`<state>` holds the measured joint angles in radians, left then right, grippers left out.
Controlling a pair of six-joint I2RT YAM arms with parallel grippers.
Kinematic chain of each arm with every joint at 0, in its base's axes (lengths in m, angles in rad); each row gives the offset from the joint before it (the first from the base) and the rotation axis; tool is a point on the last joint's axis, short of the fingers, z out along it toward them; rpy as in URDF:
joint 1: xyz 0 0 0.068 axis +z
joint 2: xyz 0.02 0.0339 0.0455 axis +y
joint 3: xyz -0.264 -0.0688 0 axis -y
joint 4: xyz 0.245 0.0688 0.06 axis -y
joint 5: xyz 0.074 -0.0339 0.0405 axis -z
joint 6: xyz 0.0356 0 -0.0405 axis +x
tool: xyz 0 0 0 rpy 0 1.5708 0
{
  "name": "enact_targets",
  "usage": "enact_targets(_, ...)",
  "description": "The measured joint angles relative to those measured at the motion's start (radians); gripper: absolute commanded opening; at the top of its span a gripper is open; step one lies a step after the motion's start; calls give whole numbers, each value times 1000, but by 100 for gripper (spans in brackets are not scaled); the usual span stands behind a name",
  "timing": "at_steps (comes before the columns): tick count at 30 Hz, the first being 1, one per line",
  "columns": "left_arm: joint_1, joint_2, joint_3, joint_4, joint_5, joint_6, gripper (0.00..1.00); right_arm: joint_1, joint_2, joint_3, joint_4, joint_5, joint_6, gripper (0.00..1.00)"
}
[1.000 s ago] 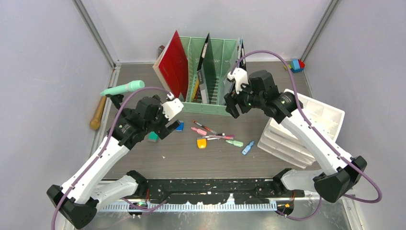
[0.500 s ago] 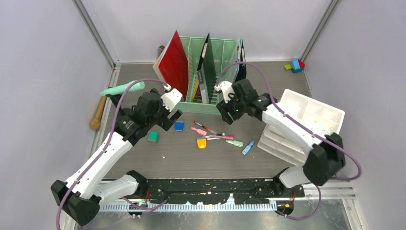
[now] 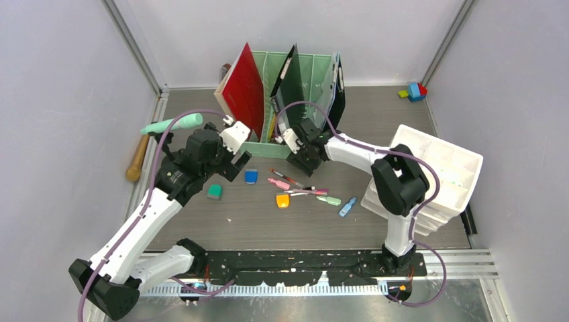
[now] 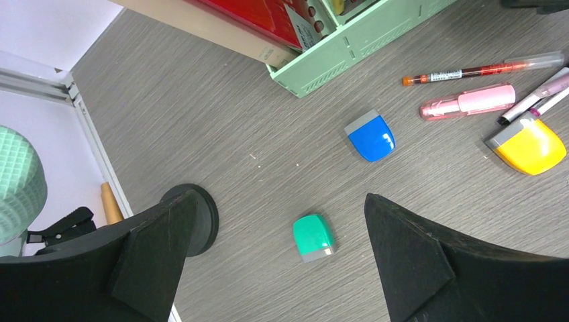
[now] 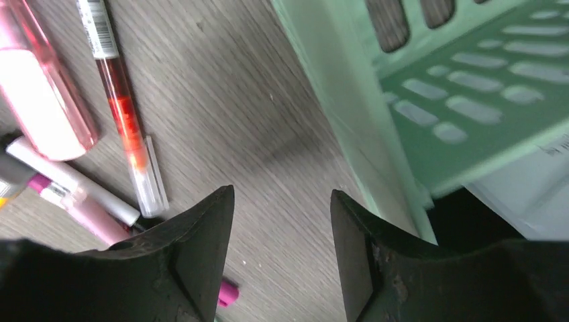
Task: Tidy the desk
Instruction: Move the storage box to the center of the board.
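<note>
The grey-brown wood desk (image 3: 201, 221) holds loose stationery at its middle. My left gripper (image 3: 233, 170) is open and empty, hovering above a green cap-shaped eraser (image 4: 313, 237) that lies between its fingers in the left wrist view; the gripper (image 4: 282, 198) is apart from it. A blue eraser (image 4: 370, 137) and a yellow one (image 4: 530, 145) lie to the right. My right gripper (image 3: 296, 161) is open and empty, low beside the mint-green rack's front edge (image 5: 349, 114). In the right wrist view the gripper (image 5: 282, 193) has a red pen (image 5: 124, 111) and a pink highlighter (image 5: 40, 94) left of it.
The mint-green file rack (image 3: 305, 74) holds a red book (image 3: 241, 90) and dark folders at the back. A white drawer unit (image 3: 436, 174) stands right. A mint-handled tool (image 3: 172, 124) and a wooden handle (image 3: 137, 159) lie far left. Toy blocks (image 3: 415, 92) sit back right.
My right gripper has swung left and down from the rack's right end to the desk by the pens. My left gripper has shifted slightly toward the rack.
</note>
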<state>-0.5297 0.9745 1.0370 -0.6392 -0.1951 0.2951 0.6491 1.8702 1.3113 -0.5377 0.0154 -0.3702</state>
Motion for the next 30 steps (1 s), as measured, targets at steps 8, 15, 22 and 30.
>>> enact_targets(8, 0, -18, 0, 0, -4, 0, 100, 16, 123, 154, 2, 23, -26, 60)
enact_targets(15, 1, -24, 0, 0, -5, 0, 100, 16, 194, 287, -2, 23, 9, 60)
enact_targets(22, 1, -29, 0, 0, -8, 1, 100, 16, 259, 386, -8, 21, 81, 60)
enact_targets(30, 1, -32, 0, 0, -14, 1, 100, 17, 305, 446, 5, 82, 130, 60)
